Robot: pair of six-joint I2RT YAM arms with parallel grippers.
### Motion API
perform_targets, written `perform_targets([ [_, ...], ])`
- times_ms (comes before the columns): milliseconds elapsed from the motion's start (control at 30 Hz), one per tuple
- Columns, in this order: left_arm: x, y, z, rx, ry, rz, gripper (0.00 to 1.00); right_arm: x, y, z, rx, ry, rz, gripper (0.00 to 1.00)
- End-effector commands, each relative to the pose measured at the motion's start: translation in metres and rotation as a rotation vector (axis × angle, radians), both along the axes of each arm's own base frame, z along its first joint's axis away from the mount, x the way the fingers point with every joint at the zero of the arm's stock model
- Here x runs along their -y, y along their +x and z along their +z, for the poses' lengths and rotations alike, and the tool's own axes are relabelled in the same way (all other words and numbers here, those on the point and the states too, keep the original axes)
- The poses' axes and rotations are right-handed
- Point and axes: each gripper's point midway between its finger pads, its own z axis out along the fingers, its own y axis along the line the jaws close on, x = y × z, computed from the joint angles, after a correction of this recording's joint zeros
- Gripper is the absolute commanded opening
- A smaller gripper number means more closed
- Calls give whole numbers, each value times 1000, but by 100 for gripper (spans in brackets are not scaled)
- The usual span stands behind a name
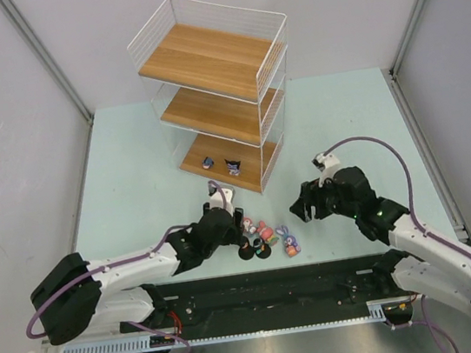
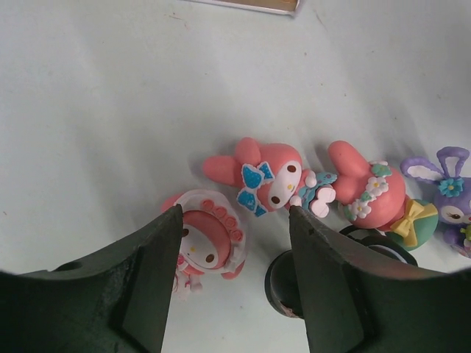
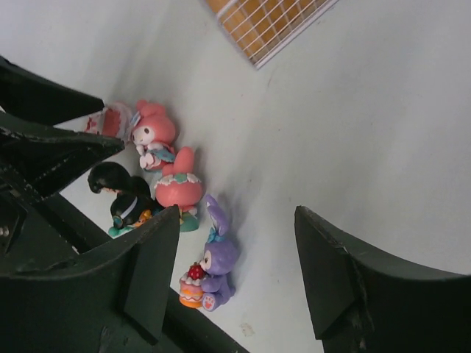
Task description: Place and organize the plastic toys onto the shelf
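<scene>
The pale green table (image 1: 130,174) carries the white wire shelf (image 1: 211,61) at its far middle. The top and middle boards are bare, and two small dark-haired toys (image 1: 208,162) and (image 1: 233,166) stand on the bottom board. The left claw (image 2: 234,220) is low over the cluster of toys (image 1: 266,238) on the table in front of the shelf. Its jaws are spread wide on either side of a pink toy in a white frilled bonnet (image 2: 210,239), not closed on it. The right claw (image 3: 237,217) is to the right of the cluster, also wide open and holding nothing. Beside the bonnet toy lie a pink bunny with a blue bow (image 2: 268,176), a pink bunny with a yellow bow (image 2: 372,191) and a purple bunny (image 3: 217,261) holding a cake. A dark-haired figure (image 3: 118,187) is on the near side.
</scene>
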Motion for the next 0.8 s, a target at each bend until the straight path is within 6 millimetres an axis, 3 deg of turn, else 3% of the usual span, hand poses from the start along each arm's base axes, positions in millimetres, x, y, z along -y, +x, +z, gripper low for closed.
perform_targets([
  [0, 21, 11, 26, 41, -77, -23, 65, -21, 5, 21, 62, -15, 51, 68],
  [267, 34, 13, 24, 36, -94, -47, 64, -45, -1, 30, 59, -10, 117, 54],
  [567, 56, 20, 23, 10, -82, -86, 63, -56, 0, 27, 41, -35, 128, 53],
  [767, 53, 27, 11, -13, -8, -51, 61, -55, 0, 26, 41, -44, 125, 53],
])
